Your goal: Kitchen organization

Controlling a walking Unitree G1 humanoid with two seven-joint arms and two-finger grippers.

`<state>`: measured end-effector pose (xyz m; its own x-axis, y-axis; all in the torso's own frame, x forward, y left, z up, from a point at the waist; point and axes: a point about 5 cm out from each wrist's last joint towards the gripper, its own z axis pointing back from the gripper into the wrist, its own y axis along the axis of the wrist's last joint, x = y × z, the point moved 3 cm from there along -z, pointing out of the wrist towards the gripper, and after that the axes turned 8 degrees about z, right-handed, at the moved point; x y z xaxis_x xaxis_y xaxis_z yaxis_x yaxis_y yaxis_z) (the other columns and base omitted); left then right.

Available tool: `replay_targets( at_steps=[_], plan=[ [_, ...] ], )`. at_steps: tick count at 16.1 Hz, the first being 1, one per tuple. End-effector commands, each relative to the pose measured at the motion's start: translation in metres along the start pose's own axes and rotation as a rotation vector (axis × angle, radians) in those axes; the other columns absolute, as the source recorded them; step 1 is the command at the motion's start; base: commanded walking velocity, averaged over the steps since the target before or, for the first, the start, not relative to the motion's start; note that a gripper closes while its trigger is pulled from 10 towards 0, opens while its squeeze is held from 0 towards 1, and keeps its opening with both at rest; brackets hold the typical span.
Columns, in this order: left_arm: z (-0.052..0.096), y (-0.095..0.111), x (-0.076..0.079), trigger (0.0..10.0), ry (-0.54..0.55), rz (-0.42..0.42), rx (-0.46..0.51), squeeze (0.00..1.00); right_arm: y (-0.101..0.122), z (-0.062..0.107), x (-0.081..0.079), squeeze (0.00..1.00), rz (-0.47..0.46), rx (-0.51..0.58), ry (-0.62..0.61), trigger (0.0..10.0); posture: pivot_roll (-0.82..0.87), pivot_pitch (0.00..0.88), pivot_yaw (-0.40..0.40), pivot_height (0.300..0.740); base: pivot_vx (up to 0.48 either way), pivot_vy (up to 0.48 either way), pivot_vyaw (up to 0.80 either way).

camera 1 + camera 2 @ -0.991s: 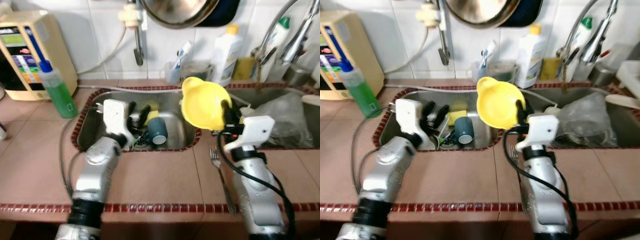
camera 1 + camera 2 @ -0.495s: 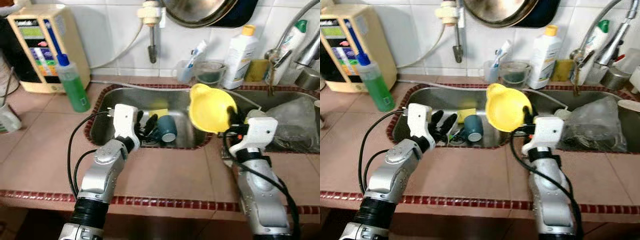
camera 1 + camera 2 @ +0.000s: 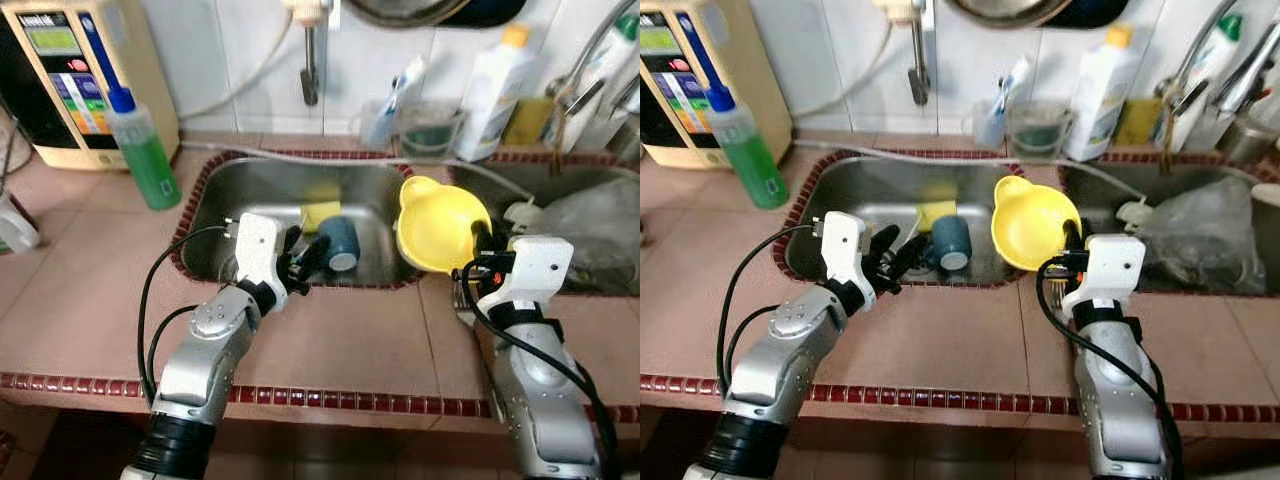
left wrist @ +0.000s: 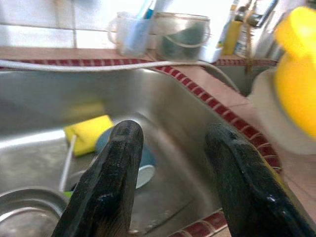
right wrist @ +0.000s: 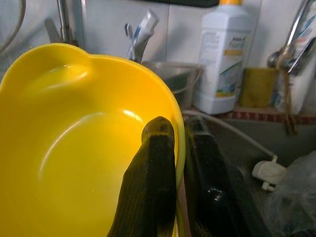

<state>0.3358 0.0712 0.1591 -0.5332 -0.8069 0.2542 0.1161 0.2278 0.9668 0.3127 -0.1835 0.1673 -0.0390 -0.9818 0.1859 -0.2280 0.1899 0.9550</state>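
Observation:
My right gripper (image 3: 481, 243) is shut on the rim of a yellow bowl (image 3: 439, 222), held over the ledge between the two sink basins; the right wrist view has one finger (image 5: 153, 177) inside the yellow bowl (image 5: 84, 143) and one outside. My left gripper (image 3: 301, 262) stands open at the near edge of the left sink basin (image 3: 250, 190), nothing between its fingers (image 4: 111, 177). In front of it a dark blue cup (image 3: 338, 243) lies on its side beside a yellow sponge (image 3: 320, 213). A metal dish (image 4: 24, 212) lies below the fingers.
A green soap bottle (image 3: 140, 150) and a beige appliance (image 3: 60, 70) stand at the back left. A white bottle (image 3: 497, 65), a glass bowl (image 3: 428, 128) and a toothbrush cup (image 3: 382, 118) line the back ledge. A plastic bag (image 3: 590, 220) lies in the right basin.
The camera has tilted down and pulled back. My right gripper has lowered the yellow bowl slightly toward the counter edge. My left gripper stays at the basin's near edge, open.

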Motion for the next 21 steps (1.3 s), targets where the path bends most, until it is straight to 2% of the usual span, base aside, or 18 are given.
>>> replay_targets(
  at_steps=[1, 5, 7, 9, 11, 14, 17, 18, 21],
  plan=[
    [0.001, 0.004, 0.006, 10.0, -0.033, 0.000, 0.001, 0.00, 0.010, -0.002, 0.001, 0.00, -0.009, 0.036, 0.012, 10.0, -0.12, 0.181, 0.045, 0.740, 0.000, 0.000, 0.00],
    [0.002, 0.019, 0.011, 10.0, -0.093, -0.011, 0.012, 0.00, 0.028, -0.017, -0.005, 0.00, -0.058, 0.092, 0.126, 10.0, -0.12, 0.219, 0.062, 0.740, 0.000, 0.000, 0.00],
    [0.003, 0.026, 0.014, 10.0, -0.115, -0.022, 0.016, 0.00, 0.037, -0.026, -0.012, 0.00, -0.081, 0.115, 0.232, 10.0, -0.11, 0.234, 0.063, 0.740, 0.000, 0.000, 0.00],
    [0.004, 0.029, 0.013, 10.0, -0.119, -0.025, 0.014, 0.00, 0.041, -0.033, -0.013, 0.00, -0.074, 0.119, 0.275, 10.0, -0.10, 0.241, 0.061, 0.740, 0.000, 0.000, 0.00],
    [0.005, 0.029, 0.006, 10.0, -0.116, -0.034, 0.005, 0.00, 0.046, -0.049, -0.014, 0.00, -0.087, 0.116, 0.356, 10.0, -0.09, 0.267, 0.054, 0.740, 0.000, 0.000, 0.00],
    [0.013, 0.038, -0.003, 10.0, -0.124, -0.054, 0.006, 0.00, 0.044, -0.063, -0.007, 0.00, -0.082, 0.092, 0.392, 10.0, -0.08, 0.291, 0.039, 0.740, 0.000, 0.000, 0.00],
    [0.020, 0.044, -0.005, 10.0, -0.128, -0.073, 0.007, 0.00, 0.038, -0.069, -0.004, 0.00, -0.100, 0.064, 0.414, 10.0, -0.06, 0.309, 0.032, 0.740, 0.000, 0.000, 0.00],
    [0.027, 0.049, -0.002, 10.0, -0.139, -0.087, 0.007, 0.00, 0.033, -0.076, -0.001, 0.00, -0.119, 0.038, 0.421, 10.0, -0.05, 0.320, 0.028, 0.740, 0.000, 0.000, 0.00],
    [0.035, 0.059, 0.009, 10.0, -0.169, -0.094, 0.020, 0.00, 0.026, -0.084, 0.002, 0.00, -0.138, 0.013, 0.432, 10.0, -0.03, 0.327, 0.017, 0.740, 0.000, 0.000, 0.00]
  ],
)
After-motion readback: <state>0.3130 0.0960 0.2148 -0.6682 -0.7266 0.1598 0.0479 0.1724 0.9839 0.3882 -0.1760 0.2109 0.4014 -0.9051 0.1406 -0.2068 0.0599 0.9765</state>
